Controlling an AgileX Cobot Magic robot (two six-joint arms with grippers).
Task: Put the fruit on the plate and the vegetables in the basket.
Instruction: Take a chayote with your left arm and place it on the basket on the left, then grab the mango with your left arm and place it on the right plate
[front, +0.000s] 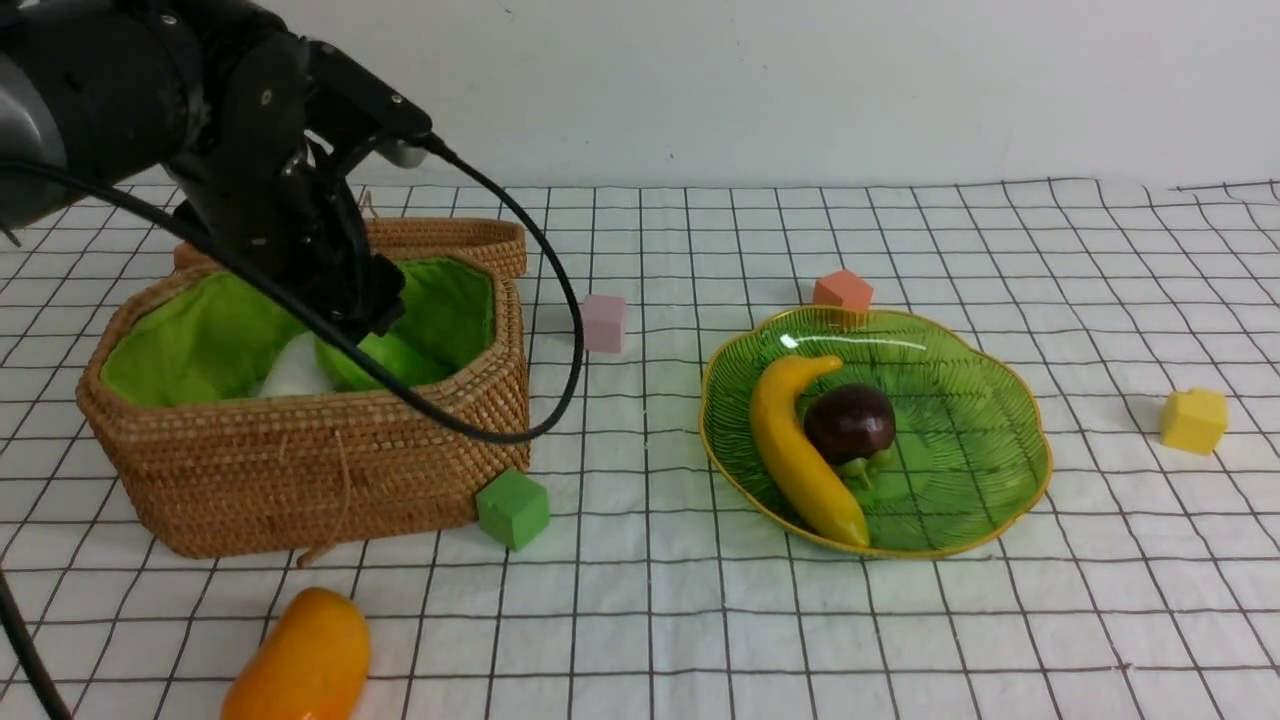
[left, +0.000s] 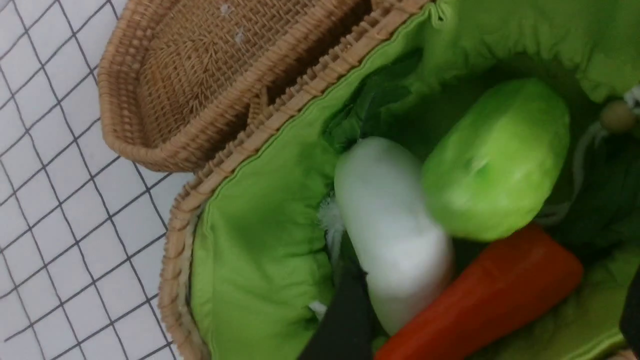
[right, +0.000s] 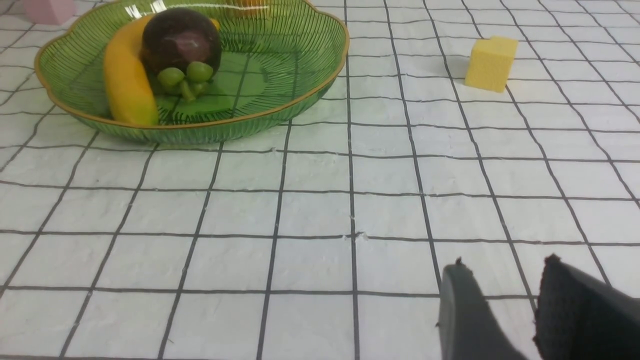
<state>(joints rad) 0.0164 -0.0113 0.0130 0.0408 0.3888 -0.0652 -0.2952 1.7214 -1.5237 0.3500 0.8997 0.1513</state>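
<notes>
Front view: white cloth (front: 900, 620) with a black grid, plain white wall (front: 800, 80) behind. Left gripper (front: 360, 300) dips into the basket (front: 300, 470); mango (front: 300, 665) lies on the cloth, banana (front: 800, 450) and mangosteen (front: 850, 422) on the plate (front: 1000, 480).

Left wrist: radish (left: 390, 230), cucumber (left: 495, 160) and carrot (left: 490, 295) in the basket, jaws spread, nothing held.

Right wrist: right gripper (right: 500, 305) partly open, empty, above cloth.
</notes>
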